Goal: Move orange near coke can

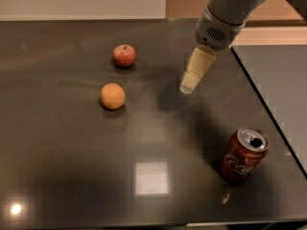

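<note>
Above the dark table (57,176), end effector (187,87) hovers apart from orange (112,96).

orange (112,96) left | claw (187,86) centre-right | coke can (244,155) front-right | apple (124,55) behind orange

One table (72,166) carries three things. There is one orange (112,96), one apple (124,55) and one can (244,155) (the only tall item, standing upright). That makes two fruits, with the apple near the orange at about 12 o'clock from it. The single can stands well apart, at about 4 o'clock from the orange. One gripper (187,87) on one arm (230,8) hangs over the table, at 3 o'clock from the orange and 11 o'clock from the can.
</note>
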{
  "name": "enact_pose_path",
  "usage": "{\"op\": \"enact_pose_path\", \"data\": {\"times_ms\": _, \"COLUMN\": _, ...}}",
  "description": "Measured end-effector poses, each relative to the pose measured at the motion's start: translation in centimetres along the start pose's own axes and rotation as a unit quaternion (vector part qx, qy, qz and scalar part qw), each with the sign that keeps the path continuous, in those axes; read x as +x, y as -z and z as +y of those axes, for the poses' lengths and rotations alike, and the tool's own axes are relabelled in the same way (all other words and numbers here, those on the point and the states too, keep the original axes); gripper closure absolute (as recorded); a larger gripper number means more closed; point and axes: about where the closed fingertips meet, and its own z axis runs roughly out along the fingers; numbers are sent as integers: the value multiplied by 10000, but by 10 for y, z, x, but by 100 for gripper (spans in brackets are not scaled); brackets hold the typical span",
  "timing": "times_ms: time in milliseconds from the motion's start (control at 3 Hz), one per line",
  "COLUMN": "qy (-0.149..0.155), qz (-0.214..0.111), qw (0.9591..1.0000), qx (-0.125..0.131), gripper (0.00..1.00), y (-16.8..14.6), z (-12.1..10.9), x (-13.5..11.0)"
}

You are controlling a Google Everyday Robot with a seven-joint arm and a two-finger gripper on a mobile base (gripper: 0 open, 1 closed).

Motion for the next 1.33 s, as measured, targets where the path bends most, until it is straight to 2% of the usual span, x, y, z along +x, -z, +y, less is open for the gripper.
{"op": "enact_pose_path", "data": {"times_ms": 333, "qy": -4, "qz": -44, "qw": 10000, "qx": -44, "gripper": 0, "y": -23, "z": 5, "x": -26}}
{"op": "enact_pose_path", "data": {"times_ms": 667, "qy": 59, "qz": -107, "qw": 9997, "qx": -205, "gripper": 0, "y": -47, "z": 13, "x": -47}}
{"op": "enact_pose_path", "data": {"times_ms": 1000, "qy": 212, "qz": -206, "qw": 9986, "qx": -436, "gripper": 0, "y": -67, "z": 29, "x": -67}}
{"op": "enact_pose_path", "data": {"times_ms": 1333, "qy": 413, "qz": -335, "qw": 9972, "qx": -535, "gripper": 0, "y": -78, "z": 39, "x": -89}}
